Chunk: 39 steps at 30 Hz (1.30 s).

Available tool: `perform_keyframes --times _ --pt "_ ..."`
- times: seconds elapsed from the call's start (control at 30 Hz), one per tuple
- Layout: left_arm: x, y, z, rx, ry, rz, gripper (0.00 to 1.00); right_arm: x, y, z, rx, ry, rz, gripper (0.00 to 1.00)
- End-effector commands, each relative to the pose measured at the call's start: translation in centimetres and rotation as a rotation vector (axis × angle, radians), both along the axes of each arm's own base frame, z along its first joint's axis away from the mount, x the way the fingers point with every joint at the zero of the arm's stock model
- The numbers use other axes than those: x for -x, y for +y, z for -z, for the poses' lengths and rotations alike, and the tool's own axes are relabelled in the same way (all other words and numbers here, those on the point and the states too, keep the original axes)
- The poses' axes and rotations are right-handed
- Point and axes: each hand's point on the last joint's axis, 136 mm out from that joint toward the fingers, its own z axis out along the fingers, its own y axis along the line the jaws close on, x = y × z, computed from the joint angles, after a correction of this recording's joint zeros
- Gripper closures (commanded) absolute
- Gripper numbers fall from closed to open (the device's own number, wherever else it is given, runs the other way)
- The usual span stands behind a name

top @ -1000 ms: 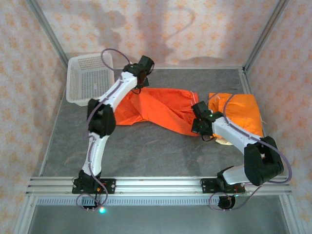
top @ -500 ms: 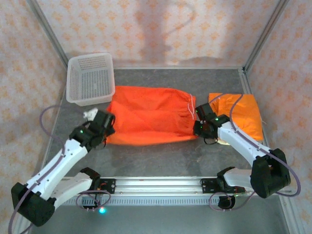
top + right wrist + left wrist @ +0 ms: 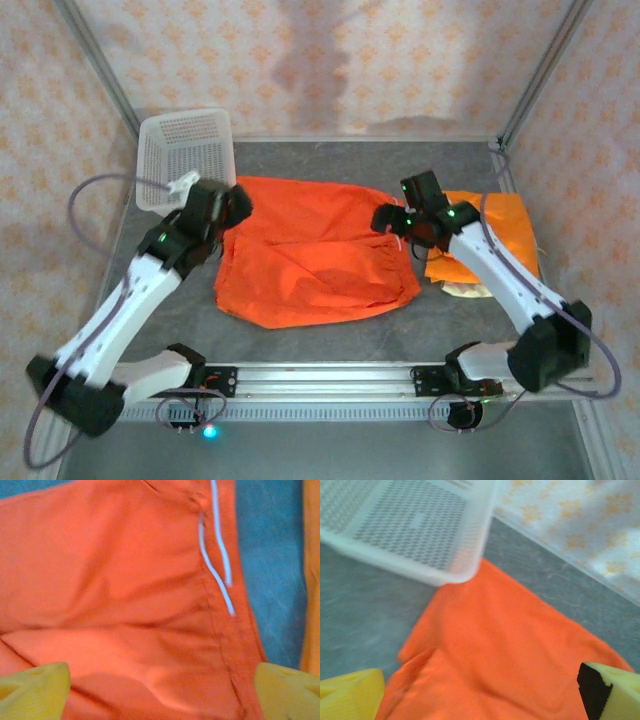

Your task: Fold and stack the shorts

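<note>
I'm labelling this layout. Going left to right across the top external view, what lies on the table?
white mesh basket → spread orange shorts → folded orange shorts

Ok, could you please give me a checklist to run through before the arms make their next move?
1. Left gripper open, holding nothing: ok.
2. Right gripper open above the waistband drawstring: ok.
3. Spread orange shorts lying smooth: not ok, creased, near edge uneven.
4. Basket clear of that cloth: cannot tell, corner close.
5. Folded orange shorts lying over beige shorts at the right: ok.
</note>
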Motion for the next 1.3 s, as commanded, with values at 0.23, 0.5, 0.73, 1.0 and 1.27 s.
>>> perform_keyframes --times 0.23,0.5,0.73,1.0,1.27 --pt "-13.8 -8.6 7.2 0.025 0.161 0.208 0.00 -10.7 4.5 6.6 -0.148 0.133 0.023 0.03" --pt "-17.2 -5.4 14.1 -0.020 0.244 0.152 0.00 -14.8 1.6 12.9 -0.164 0.233 0.156 0.05" --pt "-17.2 -1.3 16.8 -0.083 0.302 0.088 0.00 -16.4 -2.7 15.3 -0.122 0.260 0.292 0.07" --pt "-17.2 1.7 17.4 -0.123 0.346 0.060 0.00 -16.8 -5.5 15.9 -0.069 0.258 0.391 0.07" --pt "-15.1 -0.9 13.5 -0.066 0.284 0.151 0.01 -17.9 -4.4 13.6 -0.150 0.205 0.368 0.07"
